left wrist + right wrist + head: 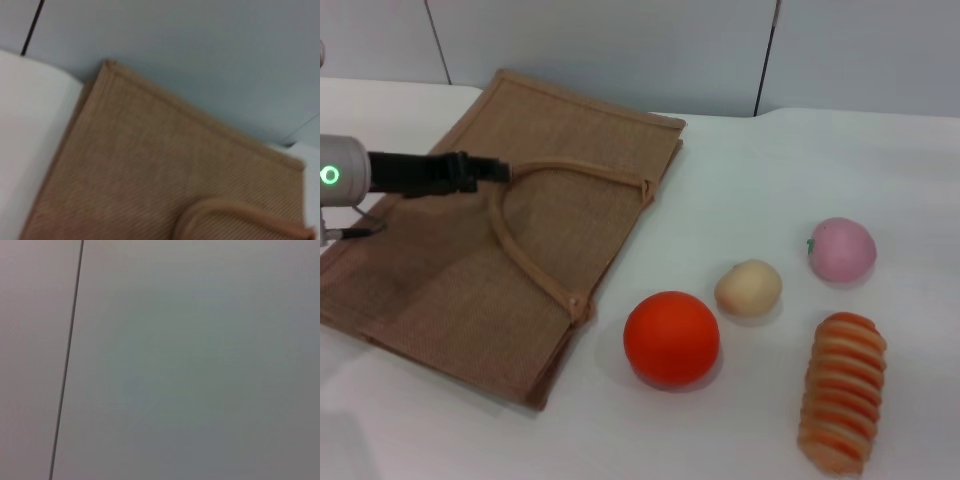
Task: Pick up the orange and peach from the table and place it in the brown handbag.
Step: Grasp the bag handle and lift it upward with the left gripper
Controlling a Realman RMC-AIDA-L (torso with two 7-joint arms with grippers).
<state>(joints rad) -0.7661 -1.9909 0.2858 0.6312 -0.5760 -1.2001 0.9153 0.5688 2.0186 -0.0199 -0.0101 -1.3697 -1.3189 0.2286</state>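
Observation:
The brown handbag (520, 240) lies flat on the white table at the left; it also fills the left wrist view (150, 170). My left gripper (498, 171) reaches in from the left above the bag, and its dark fingers are part open at the top of the upper loop handle (580, 170). The orange (671, 338) sits on the table just right of the bag's near corner. The pink peach (841, 249) sits farther right, beyond a beige fruit. My right gripper is out of view; its wrist view shows only a grey wall.
A pale beige-cream round fruit (748, 288) lies between the orange and the peach. A long orange-and-cream striped loaf (841, 390) lies at the near right. A grey panelled wall (620, 50) runs behind the table (750, 170).

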